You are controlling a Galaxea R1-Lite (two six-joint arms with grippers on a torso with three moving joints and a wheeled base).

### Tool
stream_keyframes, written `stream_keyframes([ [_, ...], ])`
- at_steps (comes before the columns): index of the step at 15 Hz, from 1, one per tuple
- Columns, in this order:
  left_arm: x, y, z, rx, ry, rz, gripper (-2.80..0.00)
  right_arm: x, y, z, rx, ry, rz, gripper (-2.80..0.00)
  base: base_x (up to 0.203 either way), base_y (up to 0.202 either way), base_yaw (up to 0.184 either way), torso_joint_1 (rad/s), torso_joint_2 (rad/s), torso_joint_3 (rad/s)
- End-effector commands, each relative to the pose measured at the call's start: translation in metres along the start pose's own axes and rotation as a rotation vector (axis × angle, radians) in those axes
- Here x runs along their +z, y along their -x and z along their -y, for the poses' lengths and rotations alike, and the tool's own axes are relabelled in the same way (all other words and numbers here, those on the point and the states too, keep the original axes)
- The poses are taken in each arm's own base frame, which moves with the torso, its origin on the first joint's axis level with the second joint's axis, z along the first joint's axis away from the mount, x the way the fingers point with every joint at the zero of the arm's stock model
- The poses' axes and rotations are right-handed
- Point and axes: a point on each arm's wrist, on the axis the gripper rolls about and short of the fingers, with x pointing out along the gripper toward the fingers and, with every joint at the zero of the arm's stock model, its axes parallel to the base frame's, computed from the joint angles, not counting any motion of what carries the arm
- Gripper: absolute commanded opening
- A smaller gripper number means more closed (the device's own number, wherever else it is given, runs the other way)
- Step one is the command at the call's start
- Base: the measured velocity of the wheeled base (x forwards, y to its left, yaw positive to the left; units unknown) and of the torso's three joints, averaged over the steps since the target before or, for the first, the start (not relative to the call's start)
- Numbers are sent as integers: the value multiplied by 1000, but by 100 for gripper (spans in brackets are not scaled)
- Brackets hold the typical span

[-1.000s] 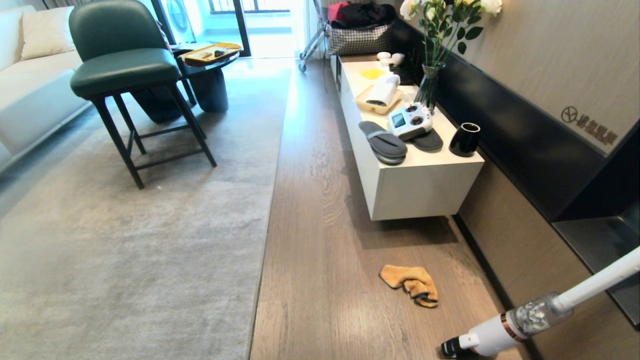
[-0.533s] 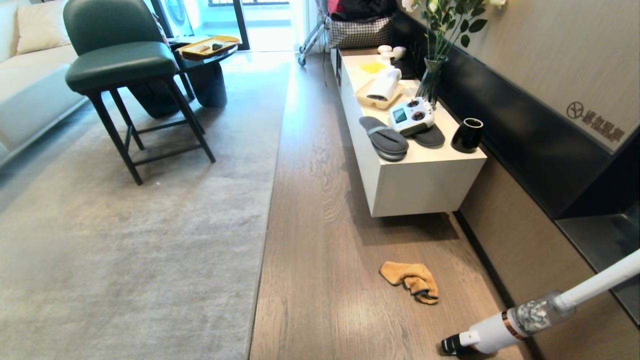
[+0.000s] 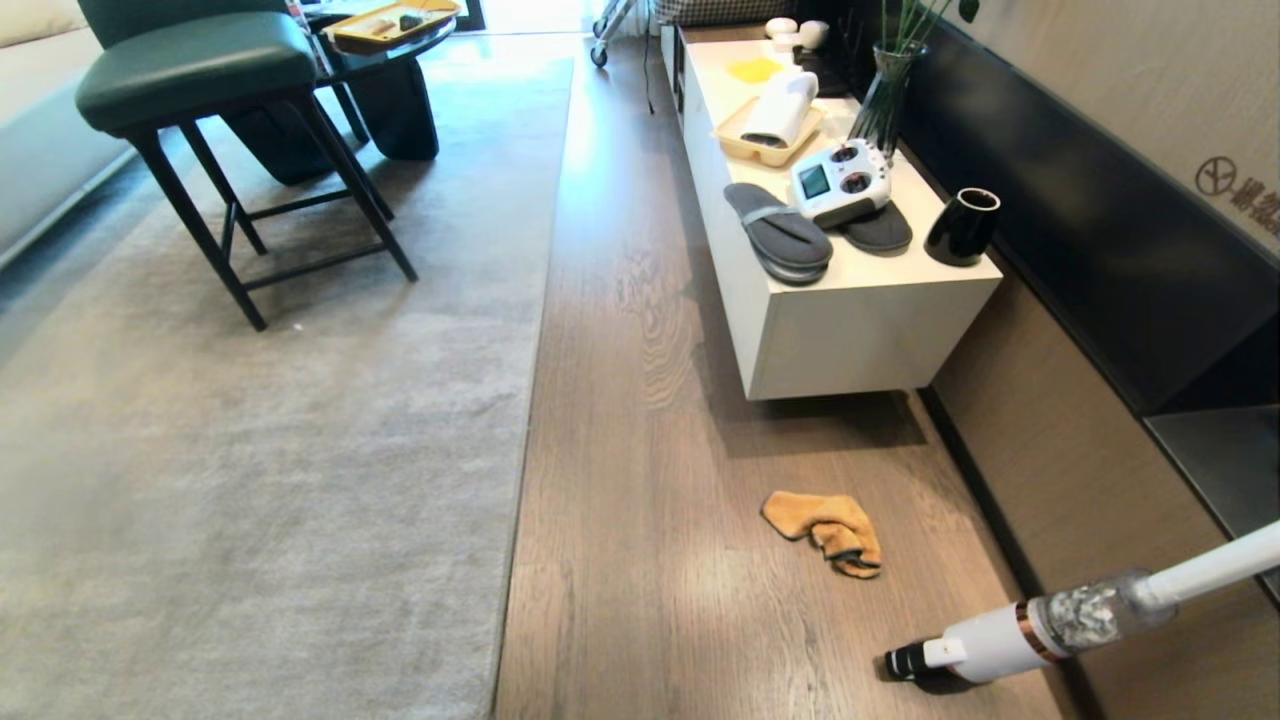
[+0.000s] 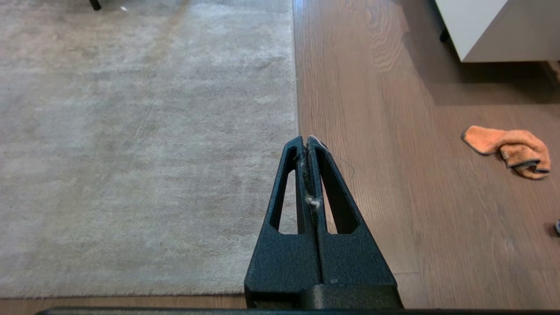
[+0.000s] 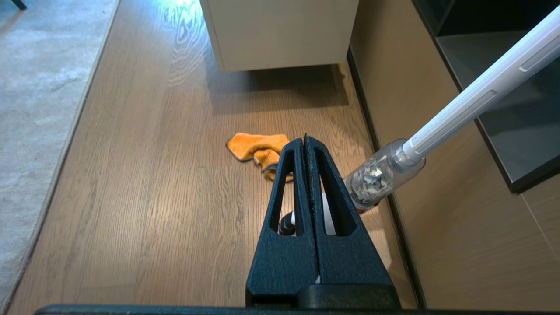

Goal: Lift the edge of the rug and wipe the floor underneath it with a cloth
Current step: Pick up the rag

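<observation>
Both end effectors (image 4: 306, 139) (image 5: 305, 138) closed, empty

The floor (image 3: 640, 400) is brown wood-grain plank with a soft sheen, catching light near the cabinet (image 3: 850, 340), whose white faces look smooth and matt. The rug (image 3: 270, 420) is pale short pile, slightly brushed and uneven, ending in a thin straight rug edge (image 3: 530, 400). The cloth (image 3: 825, 530) is fluffy orange microfibre with dark trim. The vacuum (image 3: 1050, 625) has glossy white plastic and a clear dust cup. Both grippers, left (image 4: 305, 142) and right (image 5: 305, 142), are rough-textured matt black plastic.
</observation>
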Motion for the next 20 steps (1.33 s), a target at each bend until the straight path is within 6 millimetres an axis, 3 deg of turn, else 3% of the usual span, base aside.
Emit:
stream_keyframes([
  [1, 0, 0, 0, 1, 0, -2, -280, 0, 0, 0, 0, 0, -1, -280, 0, 0, 0, 2, 1, -202],
  [20, 0, 0, 0, 1, 2, -2, -280, 0, 0, 0, 0, 0, -1, -280, 0, 0, 0, 3, 2, -197],
])
